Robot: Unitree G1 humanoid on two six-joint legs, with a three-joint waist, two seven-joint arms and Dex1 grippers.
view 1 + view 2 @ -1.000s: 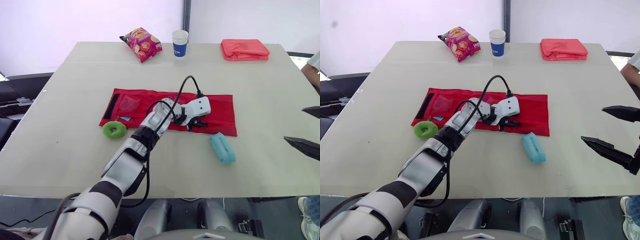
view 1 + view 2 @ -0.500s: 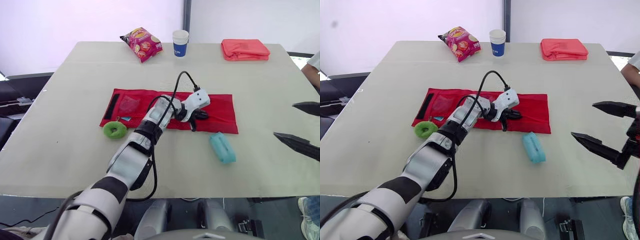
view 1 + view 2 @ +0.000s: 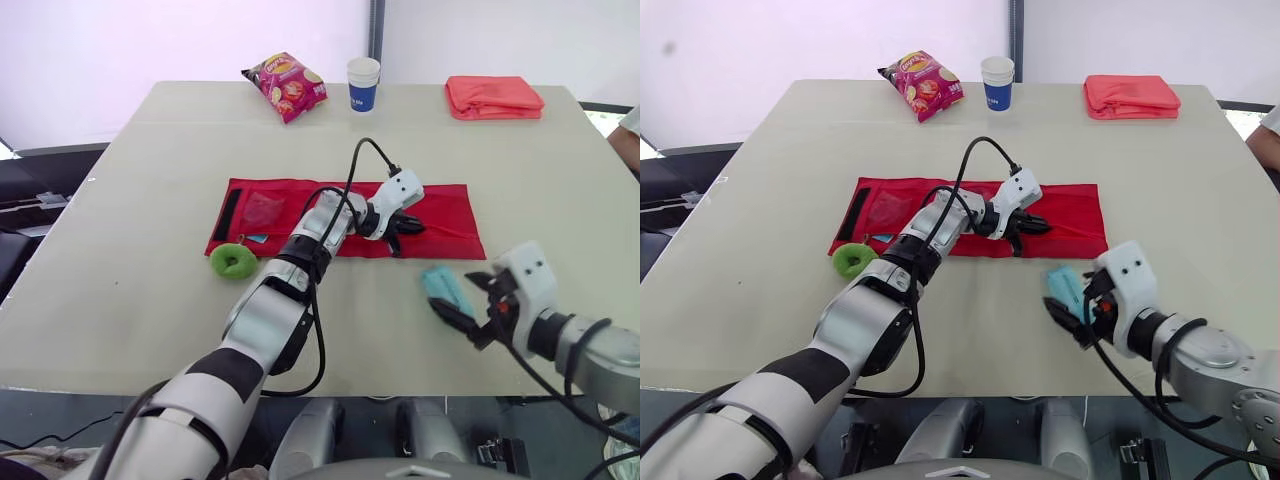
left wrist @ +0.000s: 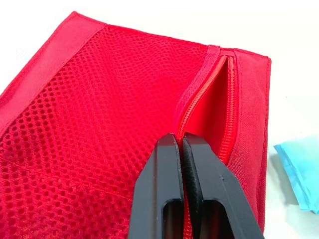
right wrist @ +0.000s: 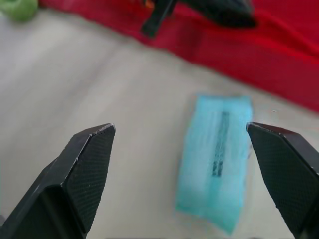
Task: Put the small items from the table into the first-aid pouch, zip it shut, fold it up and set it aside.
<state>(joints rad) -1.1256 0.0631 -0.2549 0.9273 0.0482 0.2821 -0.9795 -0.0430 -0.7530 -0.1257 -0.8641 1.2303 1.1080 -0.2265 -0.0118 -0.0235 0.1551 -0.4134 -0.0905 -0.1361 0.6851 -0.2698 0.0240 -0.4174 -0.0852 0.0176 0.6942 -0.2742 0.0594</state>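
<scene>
We see the right gripper (image 5: pixel 179 128) swung in from the right edge, released jaws above the blue packet (image 5: pixel 217 159) lower right, ready to grab; left gripper (image 4: pixel 180 142) clenched on the pouch (image 3: pixel 450 215) mid-frame.

Packet sides: bare desk (image 3: pixel 150 300) flanks blue packet (image 5: pixel 217 149); right hand (image 5: pixel 179 128) spread wide, clear of it.
Pouch mouth: left hand (image 4: pixel 179 138), fingers together, blocks zipper (image 4: pixel 230 89) of red pouch (image 4: pixel 99 99).
Left corner: green ring (image 3: pixel 232 261) just beside red pouch.
</scene>
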